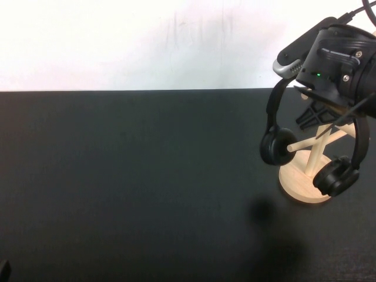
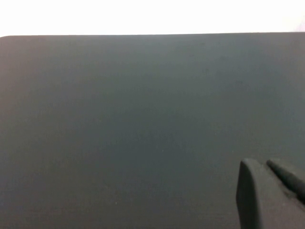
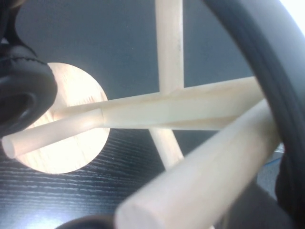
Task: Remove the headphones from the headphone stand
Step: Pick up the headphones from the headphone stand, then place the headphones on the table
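Note:
The black headphones (image 1: 276,147) hang on the light wooden headphone stand (image 1: 299,187) at the table's right side, one ear cup on each side of the pole. The thin headband runs up into my right gripper (image 1: 311,116), which is closed on it beside the stand's upper pegs. In the right wrist view the stand's pole and pegs (image 3: 167,109) fill the picture, the headphones' headband (image 3: 267,62) arcs close past them, and an ear cup shows beside the round base. My left gripper (image 2: 269,171) is shut and empty, low over bare table at the near left corner (image 1: 3,270).
The black table (image 1: 147,176) stretches left of the stand, with a white wall behind its far edge. The stand is close to the table's right side.

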Motion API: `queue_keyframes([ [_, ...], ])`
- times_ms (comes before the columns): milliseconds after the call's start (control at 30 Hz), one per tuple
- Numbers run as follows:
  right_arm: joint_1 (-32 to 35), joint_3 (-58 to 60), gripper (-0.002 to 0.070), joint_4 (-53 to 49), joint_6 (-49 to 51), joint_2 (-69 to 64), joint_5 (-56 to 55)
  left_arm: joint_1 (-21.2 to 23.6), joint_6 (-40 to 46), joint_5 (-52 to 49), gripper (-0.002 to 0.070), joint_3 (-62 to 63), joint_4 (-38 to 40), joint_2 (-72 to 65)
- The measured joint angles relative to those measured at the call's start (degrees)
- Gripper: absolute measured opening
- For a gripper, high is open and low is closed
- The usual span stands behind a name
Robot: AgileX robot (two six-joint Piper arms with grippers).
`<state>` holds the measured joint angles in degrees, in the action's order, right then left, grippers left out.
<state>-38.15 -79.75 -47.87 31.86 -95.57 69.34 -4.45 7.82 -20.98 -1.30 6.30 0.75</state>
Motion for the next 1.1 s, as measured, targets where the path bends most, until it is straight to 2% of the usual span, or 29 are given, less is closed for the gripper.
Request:
queue_keyframes([
  [33, 0.0, 0.0, 0.0117, 0.12, 0.0, 0.33, 0.0, 0.0, 0.0, 0.0, -0.0003, 0.0, 0.0, 0.0],
  [67, 0.0, 0.0, 0.0151, 0.41, 0.0, 0.61, 0.0, 0.0, 0.0, 0.0, -0.0003, 0.0, 0.0, 0.0],
  [100, 0.0, 0.0, 0.0149, 0.57, 0.0, 1.08, 0.04, 0.0, 0.0, 0.0, -0.0003, 0.0, 0.0, 0.0],
  [133, 0.0, 0.0, 0.0117, 0.71, 0.0, 1.64, 0.04, 0.0, 0.0, 0.0, -0.0003, 0.0, 0.0, 0.0],
  [167, 0.0, 0.0, 0.0148, 0.98, 0.0, 2.24, 0.04, 0.0, 0.0, 0.0, -0.0003, 0.0, 0.0, 0.0],
  [200, 0.0, 0.0, 0.0147, 0.99, 0.11, 2.88, 0.13, 0.0, 0.0, 0.0, -0.0003, 0.0, 0.0, 0.0],
  [233, 0.0, 0.0, 0.0117, 1.28, 0.11, 3.5, 0.26, 0.0, 0.0, 0.0, -0.0003, 0.0, 0.0, 0.0],
  [267, 0.0, 0.0, 0.0144, 1.56, 0.2, 4.16, 0.37, 0.0, 0.0, 0.0, -0.0003, 0.0, 0.0, 0.0],
  [333, 0.0, 0.0, 0.0117, 2.36, 0.2, 5.29, 0.48, 0.0, 0.0, 0.0, -0.0003, 0.0, 0.0, 0.0],
  [367, 0.0, 0.0, 0.0139, 2.79, 0.2, 5.88, 0.48, 0.0, 0.0, 0.0, -0.0003, 0.0, 0.0, 0.0],
  [433, 0.0, 0.0, 0.0117, 3.96, 0.2, 6.97, 0.6, 0.0, 0.0, 0.0, -0.0003, 0.0, 0.0, 0.0],
  [467, 0.0, 0.0, 0.0136, 4.64, 0.2, 7.6, 0.7, 0.0, 0.0, 0.0, -0.0003, 0.0, 0.0, 0.0],
  [533, 0.0, 0.0, 0.0117, 6.19, 0.07, 8.85, 0.94, 0.0, 0.0, 0.0, -0.0003, 0.0, 0.0, 0.0],
  [567, 0.0, 0.0, 0.0134, 7.09, -0.09, 9.63, 0.96, 0.0, 0.0, 0.0, -0.0003, 0.0, 0.0, 0.0],
  [1000, 0.0, 0.0, 0.0134, 17.5, -2.16, 19.43, 2.03, 0.0, 0.0, 0.0, -0.0003, 0.0, 0.0, 0.0],
  [1033, 0.0, -0.26, 0.0117, 18.74, -2.7, 19.95, 2.21, 0.0, 0.0, 0.0, -0.0003, 0.0, 0.0, 0.0],
  [1100, 0.0, -1.21, 0.0134, 21.47, -4.24, 20.13, 2.56, 0.0, 0.0, 0.0, -0.0003, 0.0, 0.0, 0.0],
])
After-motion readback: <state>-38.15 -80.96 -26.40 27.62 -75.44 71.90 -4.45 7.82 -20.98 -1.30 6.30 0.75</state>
